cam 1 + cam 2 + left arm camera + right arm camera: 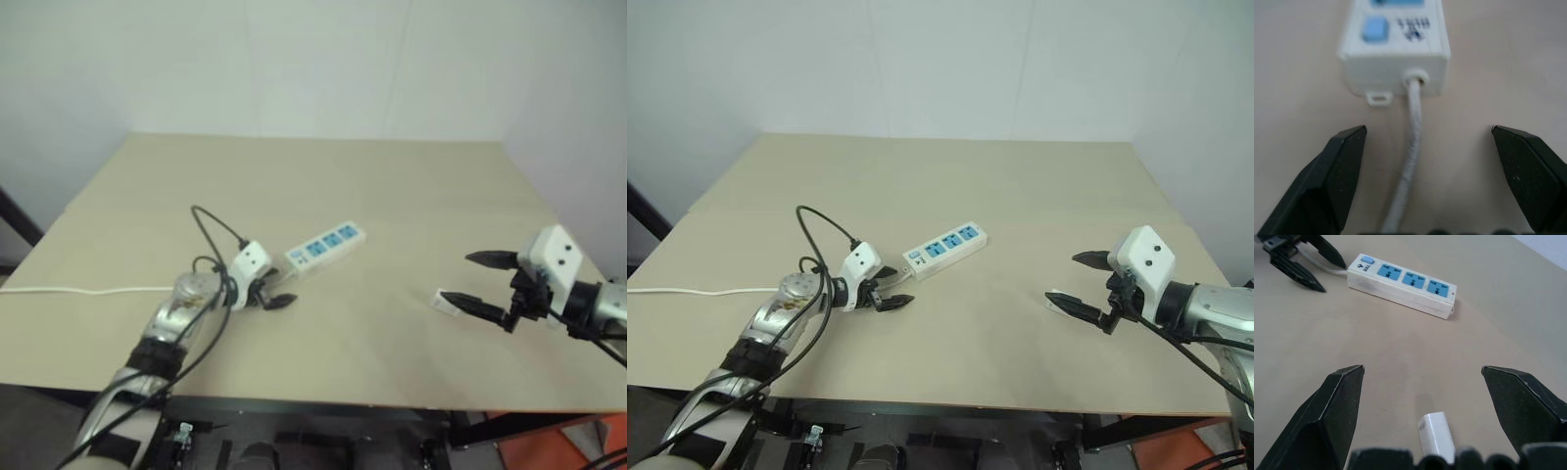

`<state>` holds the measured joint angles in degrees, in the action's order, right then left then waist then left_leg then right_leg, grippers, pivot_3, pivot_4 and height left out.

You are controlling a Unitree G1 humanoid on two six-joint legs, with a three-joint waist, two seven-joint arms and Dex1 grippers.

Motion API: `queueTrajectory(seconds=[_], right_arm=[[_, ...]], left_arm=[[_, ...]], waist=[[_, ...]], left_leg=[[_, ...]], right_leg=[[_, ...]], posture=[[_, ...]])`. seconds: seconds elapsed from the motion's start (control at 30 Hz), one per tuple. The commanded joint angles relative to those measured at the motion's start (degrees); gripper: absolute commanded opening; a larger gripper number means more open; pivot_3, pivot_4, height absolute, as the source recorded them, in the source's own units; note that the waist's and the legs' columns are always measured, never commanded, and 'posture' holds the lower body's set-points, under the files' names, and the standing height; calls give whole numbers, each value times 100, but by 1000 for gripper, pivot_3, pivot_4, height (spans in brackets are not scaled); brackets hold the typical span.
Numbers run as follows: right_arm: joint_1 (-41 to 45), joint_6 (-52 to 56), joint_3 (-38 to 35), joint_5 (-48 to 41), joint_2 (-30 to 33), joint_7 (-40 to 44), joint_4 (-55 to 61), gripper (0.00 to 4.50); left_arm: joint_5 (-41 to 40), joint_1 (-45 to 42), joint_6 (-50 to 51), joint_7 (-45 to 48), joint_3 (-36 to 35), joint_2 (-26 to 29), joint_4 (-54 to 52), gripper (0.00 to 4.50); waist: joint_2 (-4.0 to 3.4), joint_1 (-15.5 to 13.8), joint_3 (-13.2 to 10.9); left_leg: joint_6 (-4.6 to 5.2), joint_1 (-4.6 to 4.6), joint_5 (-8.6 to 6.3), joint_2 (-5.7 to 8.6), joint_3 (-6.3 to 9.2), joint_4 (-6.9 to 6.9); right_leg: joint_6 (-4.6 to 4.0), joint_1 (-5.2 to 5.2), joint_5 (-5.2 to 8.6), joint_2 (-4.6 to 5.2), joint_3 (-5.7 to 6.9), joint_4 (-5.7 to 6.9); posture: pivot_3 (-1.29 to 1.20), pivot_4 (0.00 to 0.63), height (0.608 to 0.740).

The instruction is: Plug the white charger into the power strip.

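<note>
Right up close, the white charger (1437,435) lies flat on the tabletop (323,176), a stubby little block sitting between the spread black fingers of the right gripper (1080,281), which hangs wide open above it with nothing held. Over on the other side, the left gripper (890,295) is open too, fingers straddling the thin white cord (1409,161) just short of the switch end of the power strip (326,246).

That strip rests flat near the middle of the tabletop, three blue sockets facing up, well apart from the charger.

Handling, by my reckoning: the charger looks light, rigid and smooth-sided plastic, so it could skate or twist out of a loose pinch. Best bet is squeezing its two broad flat sides, leaving the prong end free; I can't make out the prongs from here. The strip looks light as well and likely to slide when pushed, so pinning its switch end seems wise. The cord is limp and offers no hold.
</note>
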<state>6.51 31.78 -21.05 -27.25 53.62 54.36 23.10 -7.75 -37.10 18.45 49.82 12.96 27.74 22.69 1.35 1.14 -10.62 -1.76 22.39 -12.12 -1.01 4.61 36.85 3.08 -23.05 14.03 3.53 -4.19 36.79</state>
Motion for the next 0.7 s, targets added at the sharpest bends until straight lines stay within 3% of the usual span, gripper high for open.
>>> queueTrajectory(seconds=[0.03, 0.23, 0.43, 0.57, 0.7], right_arm=[[51, 24, -191, -119, 152, -2, 200, 4500], [54, -37, -160, -131, 221, 57, 108, 4500], [112, -97, -39, -120, 218, 129, 34, 4500], [206, -131, 56, -99, 209, 167, -54, 4500], [307, -165, 126, -77, 215, 213, -157, 4500]], left_arm=[[425, 12, -22, -124, 229, -113, 536, 3627], [308, 252, -38, 35, 54, -44, 334, 1894], [-9, 999, 273, 472, -157, 400, -890, 87], [-244, 1878, 298, 647, -483, 923, -1980, 38], [-527, 2372, 158, 612, -874, 1018, -2406, 1170]], waist=[[-2, -15, 6], [-1, 5, 22], [-3, 123, 26], [-5, 200, 27], [-6, 141, 27]], left_leg=[[0, -8, 0, 0, 0, 1], [0, -57, 0, -3, 0, 1], [0, -58, -1, -6, 0, -5], [5, -59, -9, -12, -2, -12], [5, -62, -9, -11, -2, -12]], right_leg=[[14, 8, 8, 0, 0, 0], [20, 62, 13, 0, 0, -6], [17, 61, 15, -2, 0, -5], [7, 54, 20, -3, -3, 1], [8, 54, 23, -2, -2, 0]], posture=[[0, 150, 740], [0, 150, 740], [0, 150, 740], [0, 150, 740], [0, 150, 740]])
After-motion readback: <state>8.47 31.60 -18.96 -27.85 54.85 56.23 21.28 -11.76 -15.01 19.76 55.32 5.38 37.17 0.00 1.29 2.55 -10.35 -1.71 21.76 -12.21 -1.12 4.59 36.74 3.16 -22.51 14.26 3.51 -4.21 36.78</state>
